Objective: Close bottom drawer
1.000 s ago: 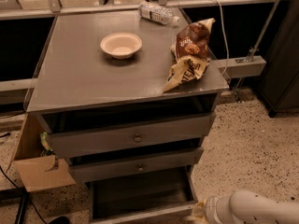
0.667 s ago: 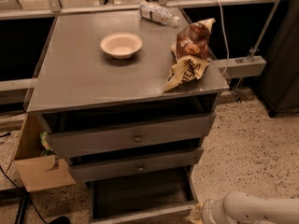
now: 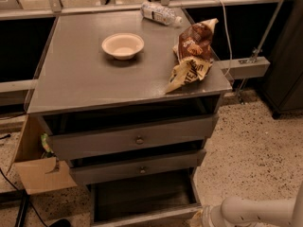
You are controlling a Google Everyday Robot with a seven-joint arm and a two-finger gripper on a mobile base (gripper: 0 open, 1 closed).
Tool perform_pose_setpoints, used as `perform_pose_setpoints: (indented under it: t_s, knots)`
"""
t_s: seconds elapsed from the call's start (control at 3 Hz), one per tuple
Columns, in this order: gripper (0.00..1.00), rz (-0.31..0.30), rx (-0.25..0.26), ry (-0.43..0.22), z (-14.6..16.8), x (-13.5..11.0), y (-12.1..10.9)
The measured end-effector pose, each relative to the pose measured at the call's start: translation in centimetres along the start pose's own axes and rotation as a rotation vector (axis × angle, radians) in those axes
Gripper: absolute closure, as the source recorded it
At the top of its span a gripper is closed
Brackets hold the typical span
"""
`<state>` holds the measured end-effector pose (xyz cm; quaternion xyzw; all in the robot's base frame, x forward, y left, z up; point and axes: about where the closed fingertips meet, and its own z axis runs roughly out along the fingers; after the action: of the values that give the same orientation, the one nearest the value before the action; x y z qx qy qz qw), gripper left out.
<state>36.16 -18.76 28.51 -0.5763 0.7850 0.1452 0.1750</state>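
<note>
change: pincer (image 3: pixel 202 217) and white arm (image 3: pixel 255 212) have moved down at the bottom edge of the frame over the last second; nothing else moved
bottom drawer: bottom drawer (image 3: pixel 142 195) sits lower centre, still pulled well out, slim front panel along the bottom edge of the frame
meaning: approach only, no push yet; I'd judge the task barely started, the whole closing travel remains
pincer position: lower right of the frame, just beside the drawer's front right corner; contact can't be confirmed
pincer state: cannot tell
next move (judgement): press squarely on the front panel; so close to the corner, it may skew the drawer or slip off
bottom drawer contents: dark interior, nothing visible in the part shown
top drawer: top drawer (image 3: pixel 137 137) slightly open, centre; interior in shadow
middle drawer: middle drawer (image 3: pixel 139 167) also slightly open; interior not visible
bowl: bowl (image 3: pixel 122 45) upright on the bench (image 3: pixel 80 84), upper centre, looks empty
bottle: plastic bottle (image 3: pixel 160 13) lying on its side at the bench's far edge, capped
bag: snack bag (image 3: pixel 194 56) slumped at the bench's right front corner, tip hanging over the edge
box: cardboard box (image 3: pixel 40 171) on the floor, lower left beside the cabinet, something green (image 3: pixel 45 144) inside
</note>
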Motion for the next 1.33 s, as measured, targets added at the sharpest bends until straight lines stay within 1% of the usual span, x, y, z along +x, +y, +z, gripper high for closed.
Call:
perform_pose_setpoints:
  t_s: [0.33,0.67,1.0,1.33]
  knots:
    - [1.0,-0.019,0.009,-0.009,1.4,0.3,-0.3]
    - [1.0,-0.037,0.043,-0.029,3.7,1.0,-1.5]
    - [1.0,-0.042,0.069,-0.048,6.3,1.7,-2.1]
    - [1.0,-0.045,0.059,-0.055,9.0,2.4,-1.8]
